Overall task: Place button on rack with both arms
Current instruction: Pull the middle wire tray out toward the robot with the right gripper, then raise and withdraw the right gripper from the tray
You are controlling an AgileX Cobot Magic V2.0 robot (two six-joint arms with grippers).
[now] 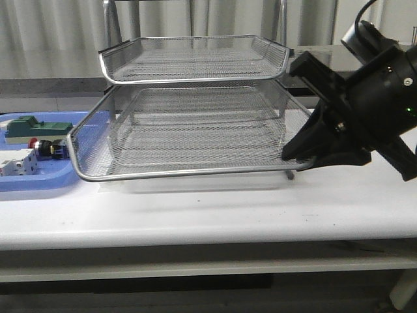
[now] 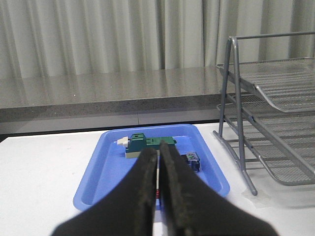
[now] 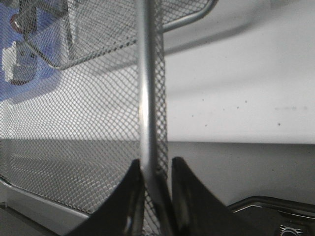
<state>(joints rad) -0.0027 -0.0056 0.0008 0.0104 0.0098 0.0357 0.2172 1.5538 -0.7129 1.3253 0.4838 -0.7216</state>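
Silver mesh fills the front view: the rack [image 1: 189, 124] stands mid-table, its tiers stepping forward, with the right arm [image 1: 384, 98] leaning in from three o'clock. That arm's gripper [image 1: 301, 155] sits at the right front corner of the big lower tier, but from here how its fingers stand is hard to read. The right wrist view settles it: the two black fingers [image 3: 129, 201] are pressed together on the rim wire of the rack [image 3: 146, 98], pinching it with only the wire between them.

Over at nine o'clock from the rack, the blue tray [image 1: 39, 182] holds the button [image 1: 47, 149], lying on its side just beside the green block [image 1: 36, 126] and the white block [image 1: 18, 163]. The front view cuts the tray off at the frame edge.

The left wrist view adds what the front cannot: the left gripper [image 2: 158, 169] hangs above the blue tray [image 2: 108, 167], fingers drawn together with barely a slit between them, nothing clearly held. Those fingers cover most of the button [image 2: 192, 161]; only a dark body with a bluish end peeks out beside them, near the green block [image 2: 147, 143]. The rack's frame [image 2: 236, 113] stands at three o'clock, its far side cropped.
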